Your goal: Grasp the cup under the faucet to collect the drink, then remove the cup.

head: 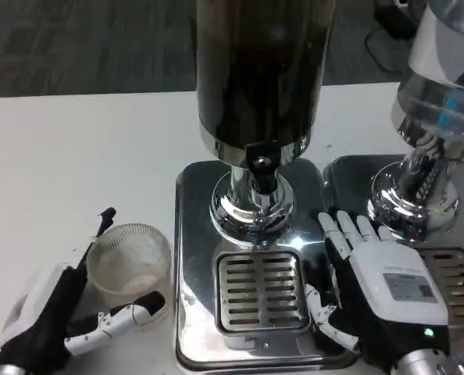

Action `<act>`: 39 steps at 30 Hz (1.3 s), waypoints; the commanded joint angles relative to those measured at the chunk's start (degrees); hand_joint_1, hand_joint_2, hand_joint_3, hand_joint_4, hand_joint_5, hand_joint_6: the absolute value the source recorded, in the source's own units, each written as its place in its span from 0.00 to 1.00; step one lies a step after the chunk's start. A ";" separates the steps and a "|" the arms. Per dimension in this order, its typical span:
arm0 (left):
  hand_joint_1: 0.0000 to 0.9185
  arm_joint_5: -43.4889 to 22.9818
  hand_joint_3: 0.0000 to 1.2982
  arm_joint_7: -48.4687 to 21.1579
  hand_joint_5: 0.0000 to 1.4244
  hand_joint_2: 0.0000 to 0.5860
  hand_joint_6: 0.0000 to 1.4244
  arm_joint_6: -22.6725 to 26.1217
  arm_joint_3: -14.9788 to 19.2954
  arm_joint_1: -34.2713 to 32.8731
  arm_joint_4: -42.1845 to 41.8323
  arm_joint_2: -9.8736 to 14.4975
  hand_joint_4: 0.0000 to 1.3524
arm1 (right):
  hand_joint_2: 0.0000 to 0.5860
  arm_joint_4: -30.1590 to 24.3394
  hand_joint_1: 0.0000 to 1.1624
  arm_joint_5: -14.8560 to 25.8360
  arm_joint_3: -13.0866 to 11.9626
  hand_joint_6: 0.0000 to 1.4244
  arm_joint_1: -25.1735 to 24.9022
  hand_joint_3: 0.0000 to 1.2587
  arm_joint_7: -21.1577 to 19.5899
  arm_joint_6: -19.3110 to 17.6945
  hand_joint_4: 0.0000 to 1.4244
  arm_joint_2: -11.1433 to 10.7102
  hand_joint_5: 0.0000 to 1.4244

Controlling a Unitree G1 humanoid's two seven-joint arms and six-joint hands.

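Sitting on the white table (76,156), left of the dispenser's steel base, the cup (130,262) is clear plastic, upright, with what may be a thin pale layer at the bottom; too blurred to say for sure. It is not under the faucet (262,160); the slotted drip grate (263,289) beneath the faucet carries nothing.

Left hand (56,316): open around the cup from the near left side. One finger rises behind the rim, another curls across the front at the base. Reads as starting to close, not yet holding the cup.

Right hand (380,285): lying flat on the steel tray (193,312), just right of the grate, fingers straight and slightly apart, pointing toward the dispenser column. Holds nothing.

Dispenser (259,70): dark tall cylinder on a chrome pedestal, black faucet knob facing the camera. A second dispenser (443,94) stands to the right on its own tray.

Progress, as a judgement: cup is not in hand and is off the tray. Whether filling is over and the cup already removed, or the cup has not yet gone under the faucet, cannot be settled from contents this unclear.
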 commanded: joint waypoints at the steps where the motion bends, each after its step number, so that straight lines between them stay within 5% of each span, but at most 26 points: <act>1: 0.43 1.19 0.00 2.37 0.22 0.16 0.15 -1.33 -0.23 -0.06 0.25 -0.18 0.04 | 0.97 -0.22 0.35 0.48 -0.22 0.00 0.01 0.04 0.18 -0.06 0.00 -0.66 0.00; 17: 0.48 5.28 0.13 12.79 0.36 0.20 0.26 -3.17 0.44 1.47 -1.12 -0.52 0.17 | 0.96 -0.06 0.34 0.70 -0.15 0.00 -0.16 0.04 -0.05 0.09 0.00 -0.86 0.00; 39: 0.43 8.81 0.17 20.47 0.38 0.22 0.30 -3.29 0.31 1.27 -2.32 -2.50 0.21 | 0.95 -1.14 0.32 1.52 -1.62 0.00 -0.43 0.04 0.73 -0.34 0.00 -2.65 0.00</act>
